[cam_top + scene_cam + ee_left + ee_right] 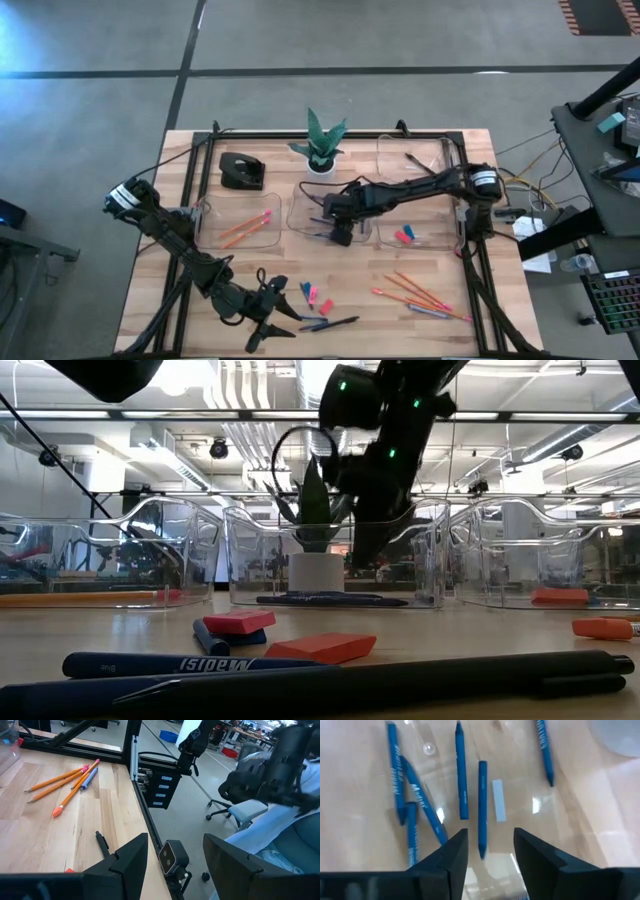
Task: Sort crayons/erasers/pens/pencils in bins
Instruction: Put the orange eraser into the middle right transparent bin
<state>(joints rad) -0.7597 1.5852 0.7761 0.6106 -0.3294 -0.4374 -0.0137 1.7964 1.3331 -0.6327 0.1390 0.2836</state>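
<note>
Crayons lying loose in middle bin, directly under right gripper, fingers spread, pinching nothing. Erasers in bin to the right, pencils in left bin. More pencils, pens loose on table front edge. Left gripper parked at front edge, spread, empty. Plant behind bins.
</note>
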